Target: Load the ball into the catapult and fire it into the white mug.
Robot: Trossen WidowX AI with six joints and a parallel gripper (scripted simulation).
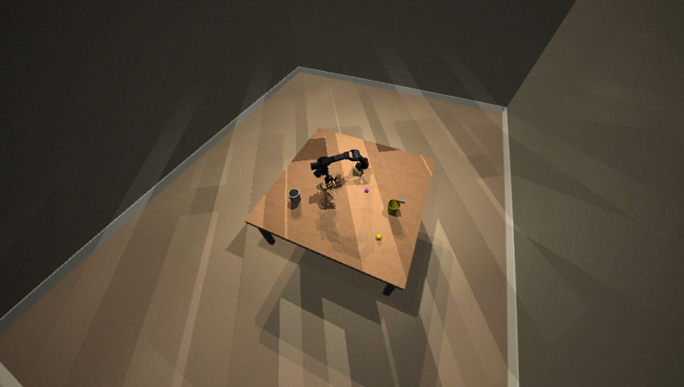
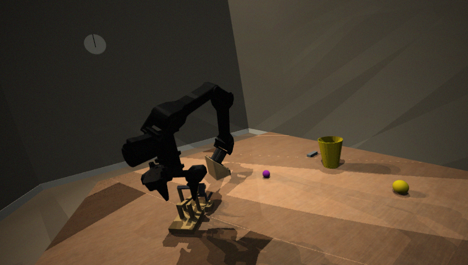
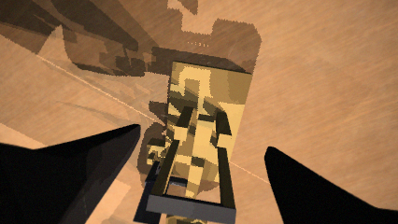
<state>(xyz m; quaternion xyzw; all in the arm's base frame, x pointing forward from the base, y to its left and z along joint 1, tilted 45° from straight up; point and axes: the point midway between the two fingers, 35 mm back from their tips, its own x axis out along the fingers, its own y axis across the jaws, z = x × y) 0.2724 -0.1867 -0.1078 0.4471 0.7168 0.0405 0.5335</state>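
The tan catapult [image 1: 329, 184] [image 2: 187, 213] [image 3: 206, 117] stands on the table [image 1: 335, 239] [image 2: 328, 216], left of the arm's base. Its dark frame shows in the wrist view. My gripper [image 1: 328, 176] [image 2: 179, 193] [image 3: 203, 141] hangs just above the catapult, open and empty, one finger on each side of it. The white mug [image 1: 294, 195] stands near the table's left edge and shows only in the top view. A small purple ball [image 1: 366, 190] [image 2: 266, 173] lies on the table right of the arm, apart from the catapult. A yellow ball [image 1: 377, 236] [image 2: 400, 186] lies further off, toward the front right.
A yellow cup [image 1: 393, 206] [image 2: 330, 152] stands on the right side of the table with a small grey block [image 1: 401, 201] [image 2: 312, 153] beside it. A tan wedge [image 2: 216, 170] sits at the arm's base. A pale skirting board rims the floor around the table.
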